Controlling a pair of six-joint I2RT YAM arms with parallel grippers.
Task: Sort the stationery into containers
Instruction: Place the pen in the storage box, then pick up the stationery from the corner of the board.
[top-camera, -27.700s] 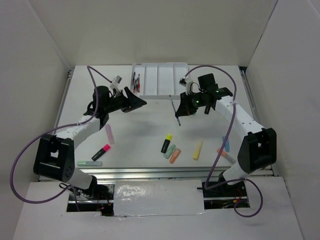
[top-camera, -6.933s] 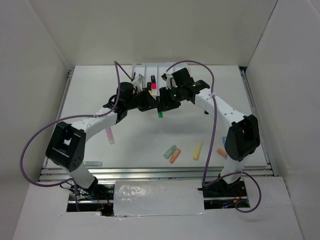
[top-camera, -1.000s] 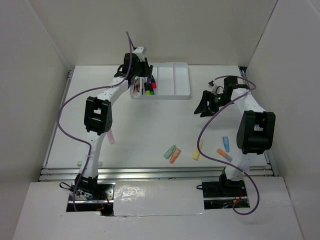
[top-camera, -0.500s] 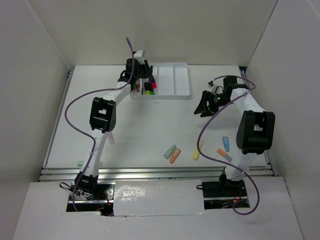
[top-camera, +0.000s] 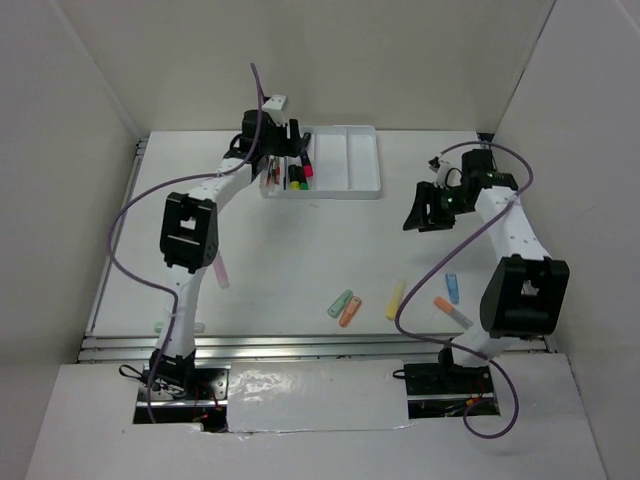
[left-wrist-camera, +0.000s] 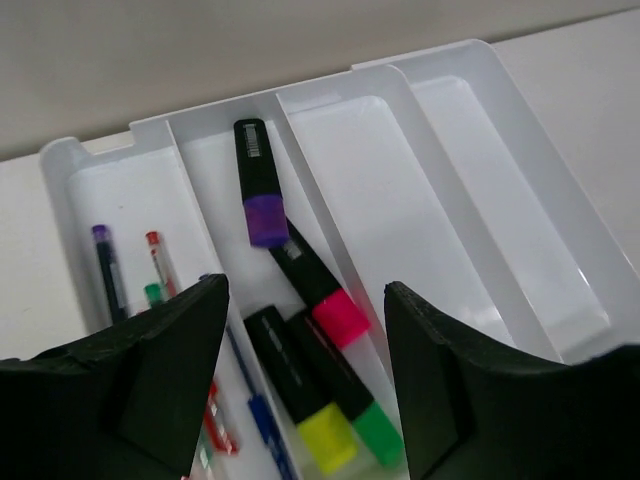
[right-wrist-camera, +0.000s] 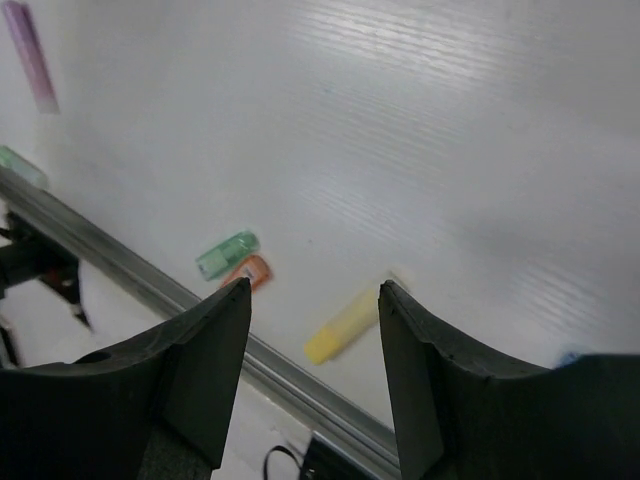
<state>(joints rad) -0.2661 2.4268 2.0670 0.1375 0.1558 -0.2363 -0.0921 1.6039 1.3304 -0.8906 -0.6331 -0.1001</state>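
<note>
The white divided tray stands at the back. In the left wrist view its second compartment holds black highlighters with purple, pink, yellow and green caps. Thin pens lie in the leftmost compartment. My left gripper hovers open over these highlighters with nothing between its fingers, shown from above as the left gripper. My right gripper hangs open and empty above the table's right side. Between its fingers the right wrist view frames a yellow marker.
Loose markers lie near the front edge: green, orange, yellow, blue and another orange. A pink marker and a pale green one lie at the left. The metal front rail runs below.
My left gripper's jaws have spread wide over the tray. The right arm has swung a little to the right, its gripper now open.
</note>
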